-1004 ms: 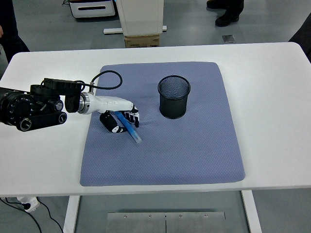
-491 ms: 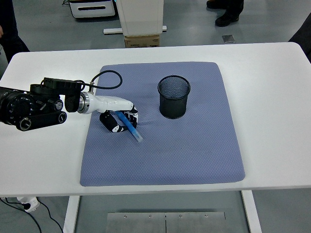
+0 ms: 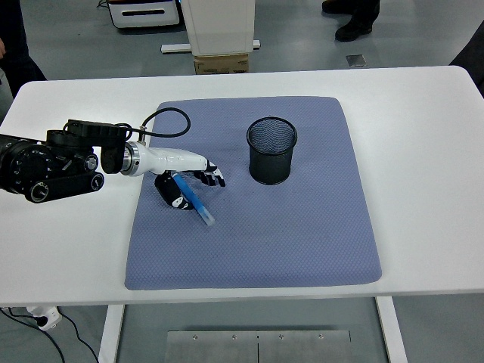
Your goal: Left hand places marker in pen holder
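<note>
Marker (image 3: 193,200) in blue lies slantwise under the robot's left hand (image 3: 185,184) at the left-centre of the frame, its upper end tucked beneath the palm and its lower end pointing toward the bottom right over the blue-grey mat (image 3: 257,234). The hand, white with black joints, has its fingers (image 3: 212,175) spread open, clear of the marker, the fingertips reaching out to the right; whether the marker is raised off the cloth or resting on it cannot be told. The black arm (image 3: 49,168) enters from the left edge, a black cable looping above the wrist. The black mesh pen holder (image 3: 271,150) stands upright on the mat, to the right of the hand and apart from it. The mat covers the middle of the white table (image 3: 423,151). A person's dark shoes (image 3: 352,19) show at the top right of the frame.
</note>
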`<state>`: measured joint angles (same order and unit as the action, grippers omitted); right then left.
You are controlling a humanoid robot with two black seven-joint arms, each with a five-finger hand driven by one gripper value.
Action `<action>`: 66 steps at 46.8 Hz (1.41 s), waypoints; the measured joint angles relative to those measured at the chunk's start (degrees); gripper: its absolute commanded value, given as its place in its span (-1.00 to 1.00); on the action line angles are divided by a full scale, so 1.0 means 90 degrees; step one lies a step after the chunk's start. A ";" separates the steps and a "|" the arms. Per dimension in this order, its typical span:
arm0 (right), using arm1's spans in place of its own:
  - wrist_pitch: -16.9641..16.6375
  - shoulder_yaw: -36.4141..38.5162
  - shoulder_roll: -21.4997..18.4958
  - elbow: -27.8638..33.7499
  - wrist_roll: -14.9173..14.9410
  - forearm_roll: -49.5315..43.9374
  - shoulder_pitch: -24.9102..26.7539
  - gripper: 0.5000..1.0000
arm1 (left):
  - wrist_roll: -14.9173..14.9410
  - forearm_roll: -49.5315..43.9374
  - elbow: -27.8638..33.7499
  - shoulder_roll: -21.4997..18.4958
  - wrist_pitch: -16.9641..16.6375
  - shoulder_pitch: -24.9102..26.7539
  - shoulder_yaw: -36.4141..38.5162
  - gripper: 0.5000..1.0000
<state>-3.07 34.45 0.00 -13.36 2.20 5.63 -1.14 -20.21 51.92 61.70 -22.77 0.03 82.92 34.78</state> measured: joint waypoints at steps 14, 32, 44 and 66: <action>0.0000 0.0000 0.0000 0.0000 0.0000 0.0000 0.0000 1.00 | 0.0000 0.0002 -0.0001 0.0001 0.0055 -0.0006 0.0011 -0.98; 0.0000 0.0000 0.0000 0.0000 0.0000 0.0000 0.0000 1.00 | -0.0006 0.0003 0.0000 -0.0006 0.0074 0.0027 0.0013 -1.00; 0.0000 0.0000 0.0000 0.0000 0.0000 0.0000 0.0000 1.00 | -0.0010 -0.0147 0.0001 -0.0083 0.0084 0.0267 -0.0017 -1.00; 0.0000 0.0000 0.0000 0.0000 0.0000 0.0000 -0.0007 1.00 | -0.0059 -0.0631 -0.0024 -0.0234 0.0074 0.0475 -0.0055 -1.00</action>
<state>-3.08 34.45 0.00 -13.36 2.20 5.62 -1.20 -20.74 46.24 61.48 -24.87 0.70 87.19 34.29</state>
